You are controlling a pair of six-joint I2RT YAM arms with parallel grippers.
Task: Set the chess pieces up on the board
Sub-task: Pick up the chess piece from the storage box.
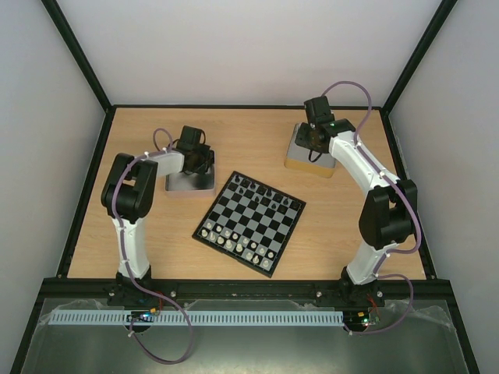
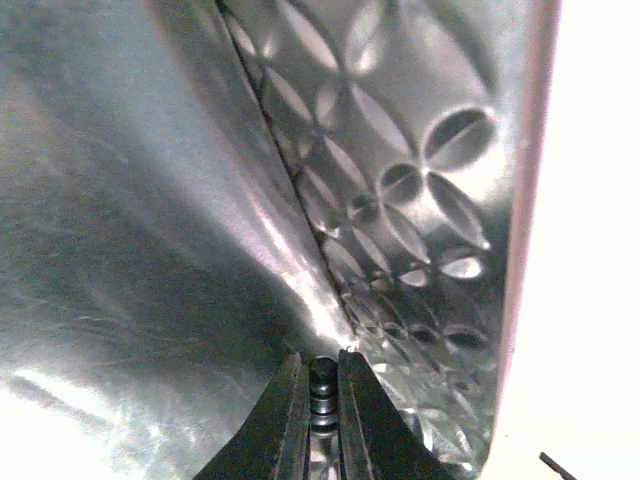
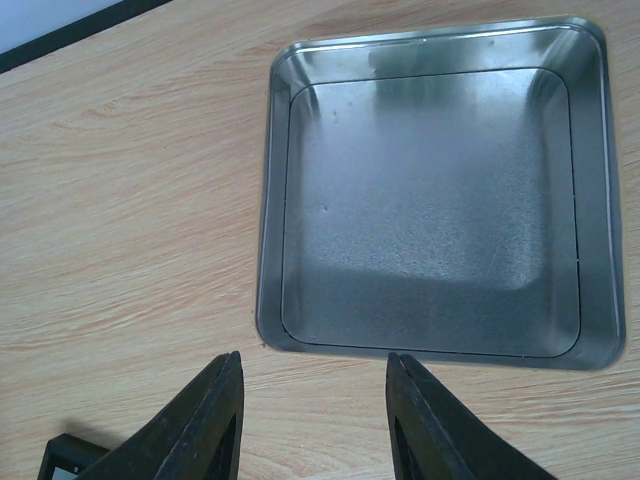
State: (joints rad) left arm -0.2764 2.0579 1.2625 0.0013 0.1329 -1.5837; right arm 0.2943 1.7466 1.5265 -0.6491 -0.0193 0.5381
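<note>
The board lies tilted at the table's middle. Several black chess pieces stand along its far edge, and pale pieces stand along its near edge. My left gripper reaches down into the left metal tray. In the left wrist view it is shut on one small black chess piece, close to the tray's shiny floor. My right gripper hovers over the right tray. Seen from its wrist, it is open and holds nothing.
The right tray shows a bare floor with nothing in it. The left tray's wall mirrors a diamond pattern right beside the held piece. Black frame rails and pale walls surround the wooden table.
</note>
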